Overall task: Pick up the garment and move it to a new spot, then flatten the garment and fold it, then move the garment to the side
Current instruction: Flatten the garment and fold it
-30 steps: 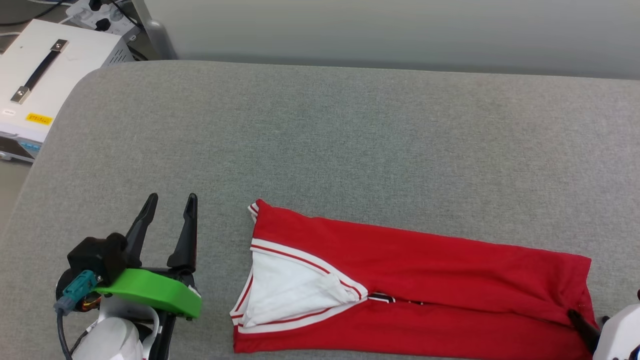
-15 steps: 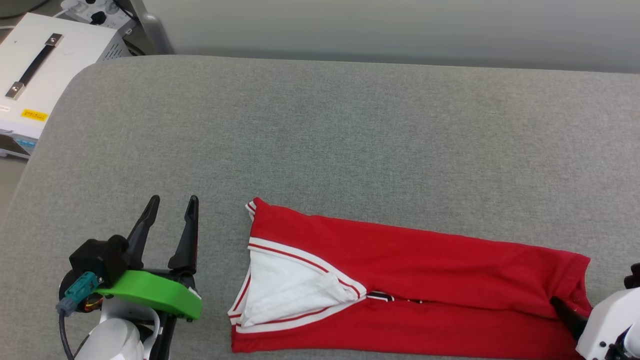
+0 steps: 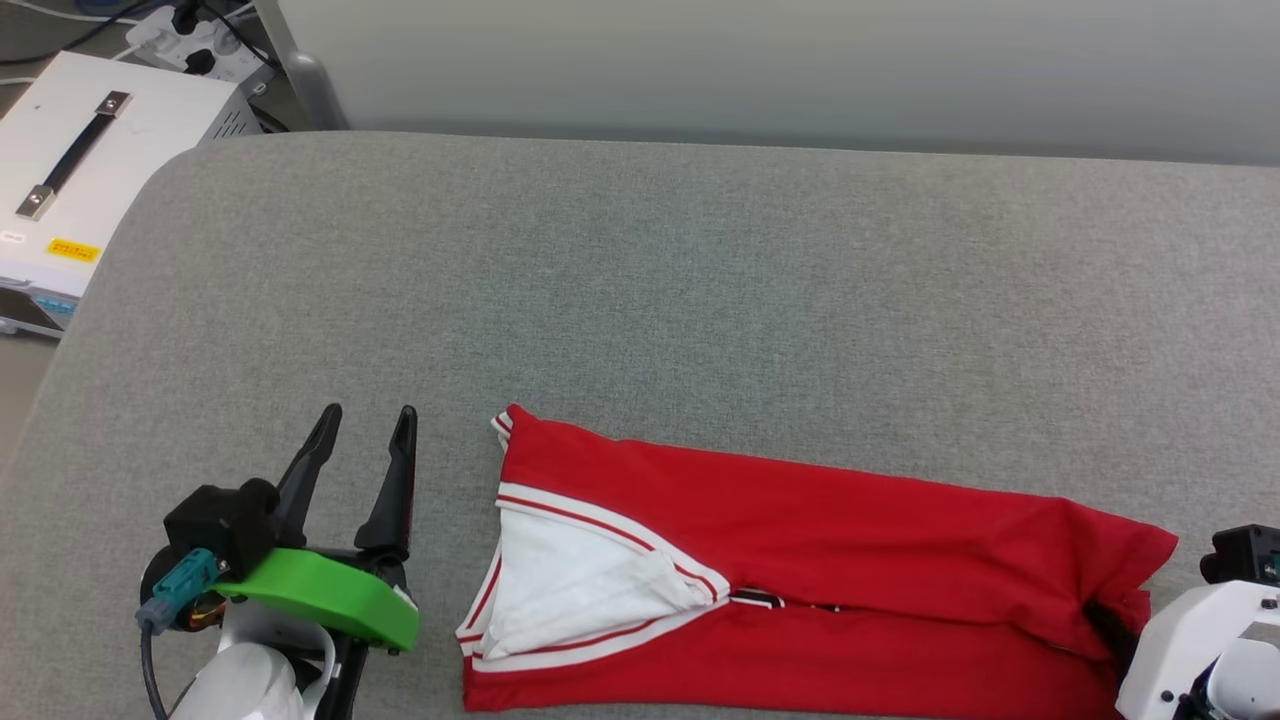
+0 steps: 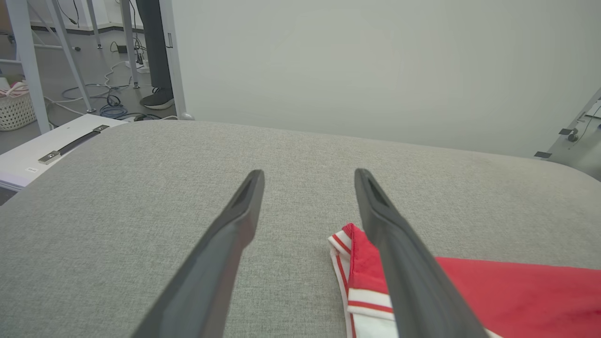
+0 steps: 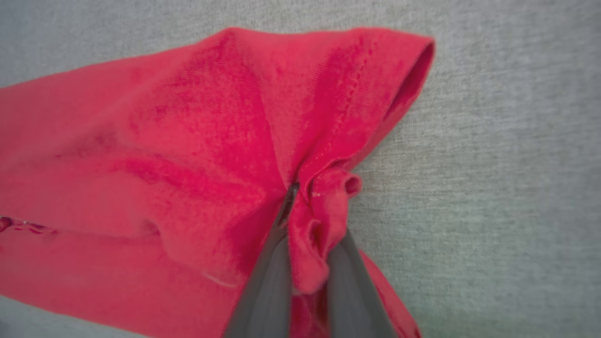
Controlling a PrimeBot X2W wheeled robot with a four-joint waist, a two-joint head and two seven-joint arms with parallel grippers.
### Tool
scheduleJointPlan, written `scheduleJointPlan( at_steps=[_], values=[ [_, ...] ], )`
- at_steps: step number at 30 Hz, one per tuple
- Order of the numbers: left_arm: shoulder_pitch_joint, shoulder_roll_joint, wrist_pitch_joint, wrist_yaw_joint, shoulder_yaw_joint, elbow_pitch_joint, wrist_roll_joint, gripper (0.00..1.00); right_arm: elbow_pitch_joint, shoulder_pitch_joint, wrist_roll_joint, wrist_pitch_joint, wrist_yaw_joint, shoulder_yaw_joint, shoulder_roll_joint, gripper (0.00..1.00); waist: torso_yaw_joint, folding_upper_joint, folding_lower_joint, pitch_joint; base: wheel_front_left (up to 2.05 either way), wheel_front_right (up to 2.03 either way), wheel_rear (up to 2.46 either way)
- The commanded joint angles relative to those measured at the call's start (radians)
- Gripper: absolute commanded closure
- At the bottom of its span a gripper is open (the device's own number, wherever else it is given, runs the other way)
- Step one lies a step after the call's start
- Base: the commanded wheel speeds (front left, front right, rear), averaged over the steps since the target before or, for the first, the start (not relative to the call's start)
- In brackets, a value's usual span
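The red garment (image 3: 800, 560) lies folded lengthwise in a long strip along the near edge of the grey table (image 3: 640, 300), with its white neck lining and striped trim at the left end. My right gripper (image 3: 1108, 622) is shut on the bunched hem at the strip's right end. In the right wrist view the fingers (image 5: 270, 281) pinch a raised fold of the red garment (image 5: 164, 141). My left gripper (image 3: 367, 412) stands open just left of the collar end, nothing between its fingers. In the left wrist view the left gripper (image 4: 307, 172) has the garment's striped corner (image 4: 350, 244) beside its right finger.
A white case with a black handle (image 3: 80, 170) sits off the table's far left corner, a power strip (image 3: 190, 40) behind it. A pale wall runs along the back. In the left wrist view a person's shoe (image 4: 157, 98) and a basket (image 4: 16, 110) are on the floor.
My right gripper has shut on the garment's right hem, and the cloth there has bunched up and pulled in. The head view has shifted slightly. The left gripper stays open.
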Motion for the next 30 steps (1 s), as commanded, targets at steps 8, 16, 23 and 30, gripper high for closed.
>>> scheduleJointPlan(
  at_steps=[8,16,23,30],
  values=[
    [0.023,-0.007,-0.006,-0.009,-0.015,0.012,0.009,0.00,0.034,-0.011,-0.057,-0.065,0.003,-0.067,-0.059,1.00,-0.008,0.0000,0.0000,-0.035,0.00,0.00,0.00],
    [0.031,-0.013,-0.006,-0.012,-0.027,0.018,0.007,0.00,0.050,-0.015,-0.146,-0.096,0.003,-0.168,-0.116,1.00,-0.011,0.0000,0.0000,-0.057,0.00,0.00,0.00],
    [0.042,-0.025,-0.006,-0.014,-0.024,0.022,0.005,0.00,-0.045,0.023,-0.135,-0.058,0.003,-0.162,-0.083,1.00,-0.016,0.0000,0.0000,-0.076,0.00,0.00,0.00],
    [0.066,-0.053,-0.006,-0.026,-0.006,0.032,0.008,0.00,-0.294,0.104,-0.080,0.076,0.003,-0.057,0.038,1.00,-0.021,0.0000,0.0000,-0.118,0.00,0.00,0.00]
  ],
)
